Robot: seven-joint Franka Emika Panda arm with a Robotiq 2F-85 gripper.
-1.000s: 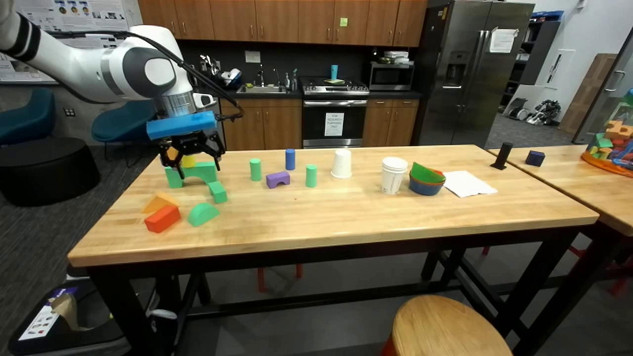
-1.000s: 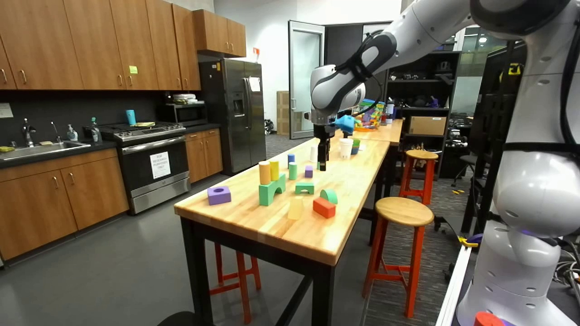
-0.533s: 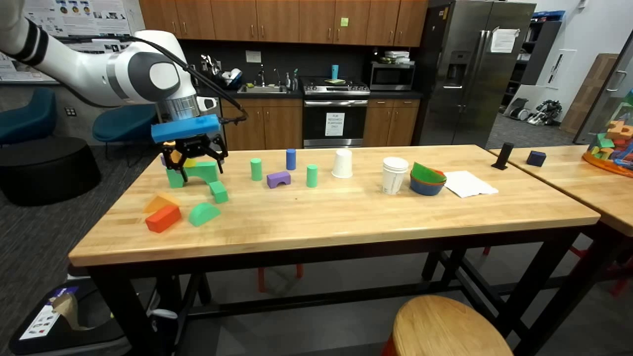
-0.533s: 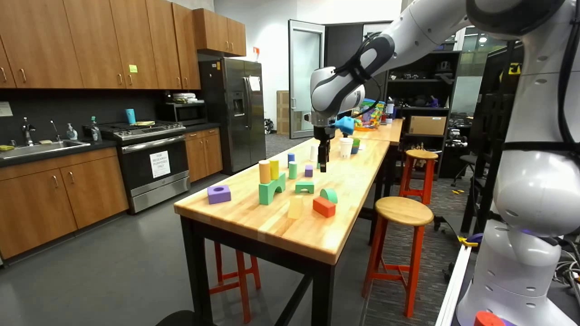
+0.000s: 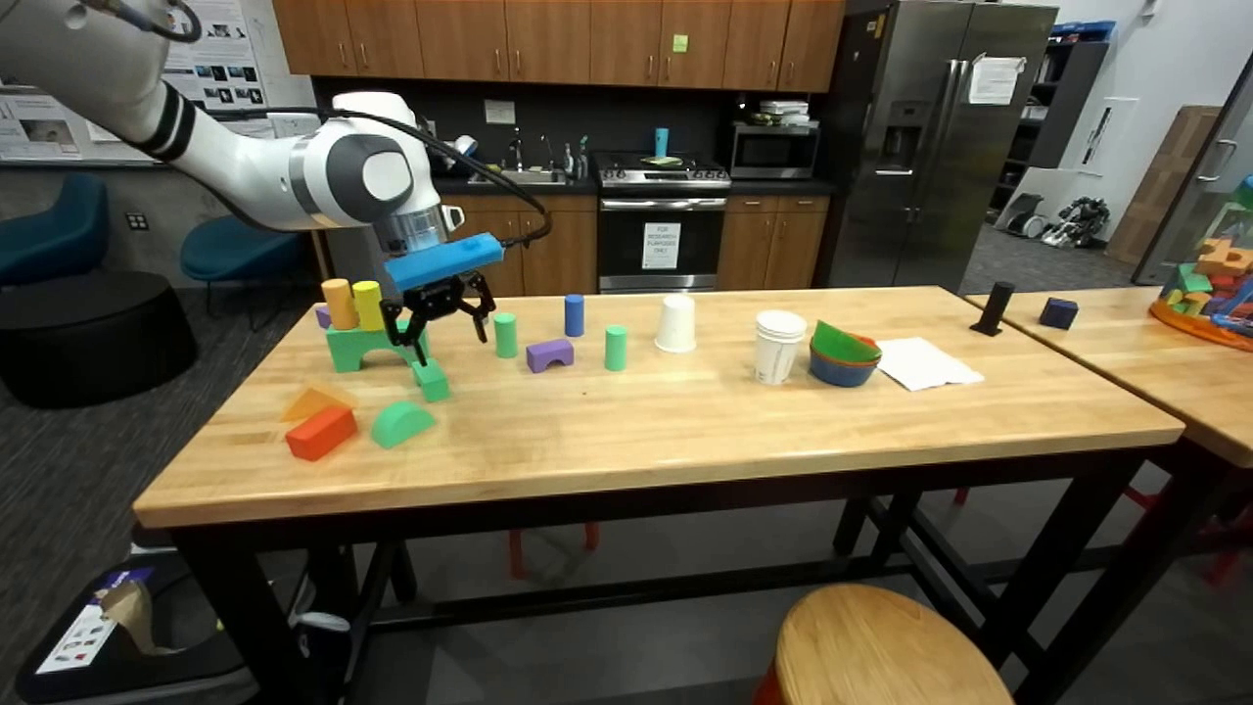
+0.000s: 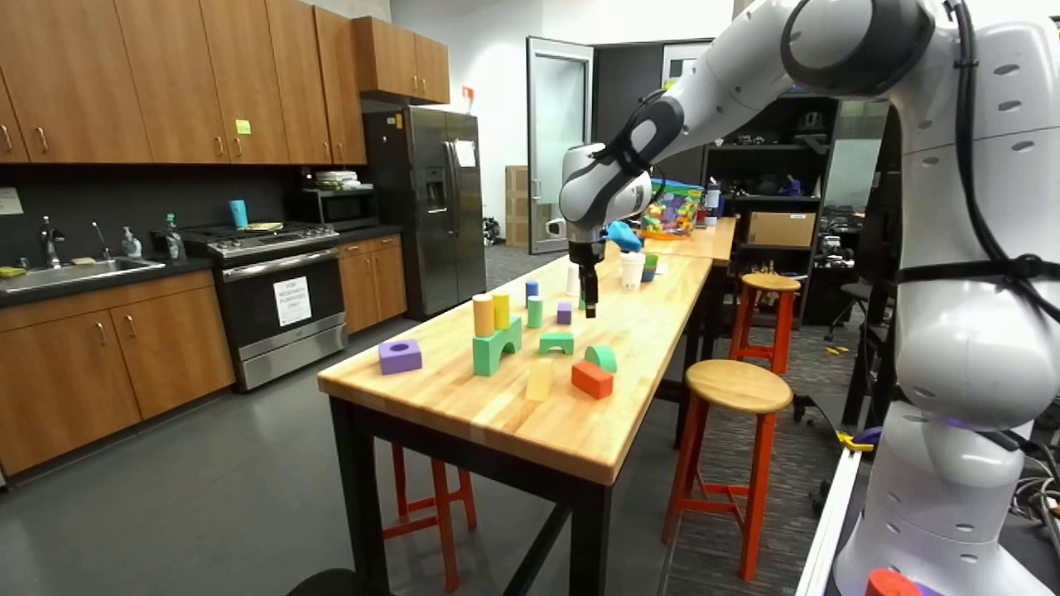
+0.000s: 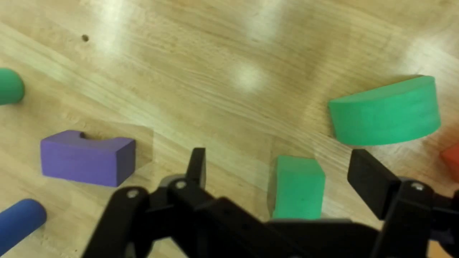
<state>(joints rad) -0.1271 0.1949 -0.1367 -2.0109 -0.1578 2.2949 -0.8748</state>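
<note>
My gripper (image 5: 452, 350) is open and empty above the wooden table. In the wrist view its fingers (image 7: 278, 156) stand wide apart on either side of a small green block (image 7: 300, 190), not touching it; it also shows in both exterior views (image 5: 431, 382) (image 6: 556, 343). A green half-round block (image 7: 385, 111) lies near one finger. A purple arch block (image 7: 82, 157) and a blue cylinder (image 7: 21, 222) lie beyond the other finger. A larger green arch (image 5: 357, 349) carries an orange cylinder (image 5: 340, 304) and a yellow cylinder (image 5: 368, 305), both upright.
A red block (image 5: 322, 434) and an orange wedge (image 5: 315, 399) lie near the table's end. Two green cylinders (image 5: 505, 335) (image 5: 615, 349) stand upright. An upturned white cup (image 5: 676, 324), stacked cups (image 5: 778, 348), bowls (image 5: 844, 357) and white paper (image 5: 926, 364) are farther along.
The gripper has moved away from the green arch and the two cylinders on it, which it partly hid before in an exterior view. The fingers stay open. The blocks have not moved.
</note>
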